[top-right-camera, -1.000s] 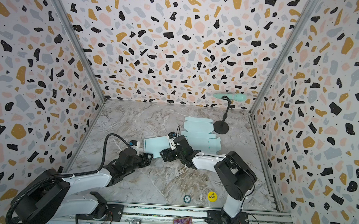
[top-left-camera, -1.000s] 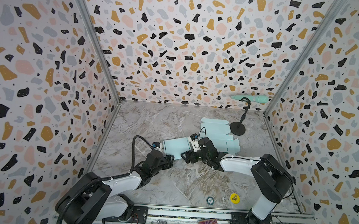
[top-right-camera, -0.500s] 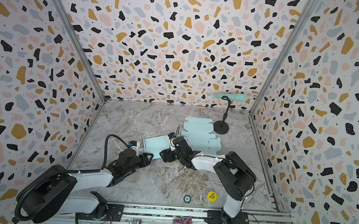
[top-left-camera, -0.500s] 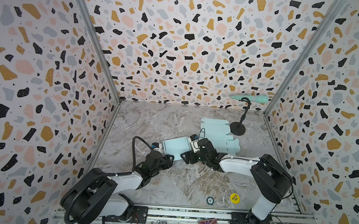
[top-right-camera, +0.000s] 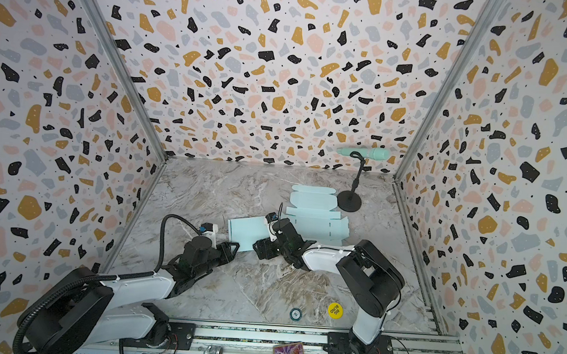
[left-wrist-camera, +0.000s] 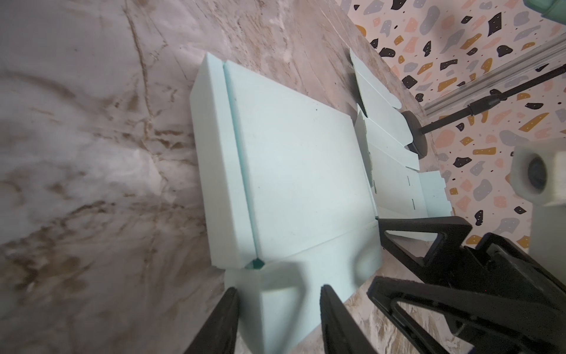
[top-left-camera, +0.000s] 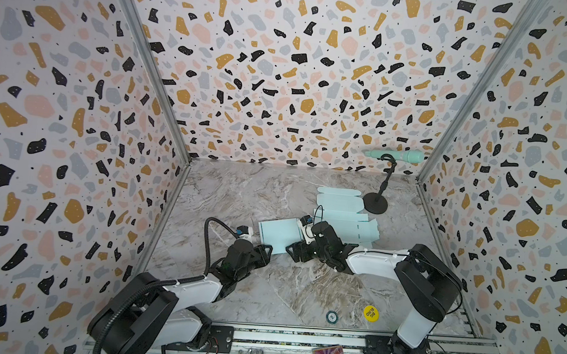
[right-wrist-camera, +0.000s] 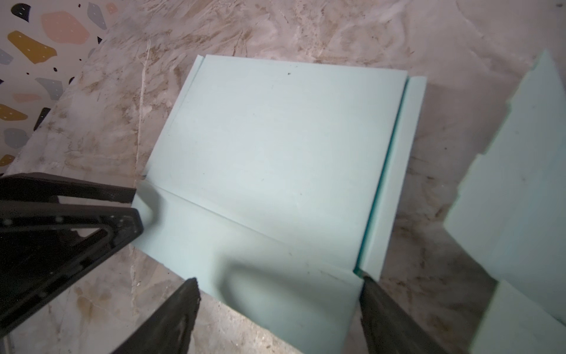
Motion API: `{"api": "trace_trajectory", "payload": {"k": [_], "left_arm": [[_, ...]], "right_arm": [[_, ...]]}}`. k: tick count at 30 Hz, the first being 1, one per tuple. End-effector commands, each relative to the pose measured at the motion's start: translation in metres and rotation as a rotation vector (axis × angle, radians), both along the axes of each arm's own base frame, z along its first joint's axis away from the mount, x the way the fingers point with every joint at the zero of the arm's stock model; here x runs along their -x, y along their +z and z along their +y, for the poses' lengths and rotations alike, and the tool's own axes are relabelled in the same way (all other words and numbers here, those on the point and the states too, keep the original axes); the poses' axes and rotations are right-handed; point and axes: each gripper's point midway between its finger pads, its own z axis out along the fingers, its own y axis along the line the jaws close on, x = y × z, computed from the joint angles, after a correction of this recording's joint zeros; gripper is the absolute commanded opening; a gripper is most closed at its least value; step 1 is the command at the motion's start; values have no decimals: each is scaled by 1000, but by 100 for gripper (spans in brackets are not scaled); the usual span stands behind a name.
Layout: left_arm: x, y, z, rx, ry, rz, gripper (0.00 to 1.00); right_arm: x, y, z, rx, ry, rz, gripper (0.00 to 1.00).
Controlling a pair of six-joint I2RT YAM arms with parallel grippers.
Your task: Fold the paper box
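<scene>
A marble-patterned tabletop (top-left-camera: 239, 195) carries a pale teal paper box (top-left-camera: 279, 234), lying flat near the middle. Just behind it to the right, flat box blanks (top-left-camera: 340, 203) overlap in a loose pile. The black round stand base (top-left-camera: 375, 204) sits beside them. Near the front edge are a yellow sticker (top-left-camera: 370, 313) and a small dark disc (top-left-camera: 332, 316), perhaps a cap.

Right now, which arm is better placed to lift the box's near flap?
Probably left: the left end effector has the flap's corner between its fingers, while the right end effector stands wide open at the other end.
</scene>
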Motion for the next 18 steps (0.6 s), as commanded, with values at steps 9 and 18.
{"api": "trace_trajectory", "payload": {"k": [9, 18], "left_arm": [[-8, 6, -12, 33, -33, -58, 43], [-9, 14, -18, 69, -48, -68, 41]], "right_arm": [[8, -6, 15, 9, 56, 4, 82], [13, 3, 18, -11, 69, -2, 82]]}}
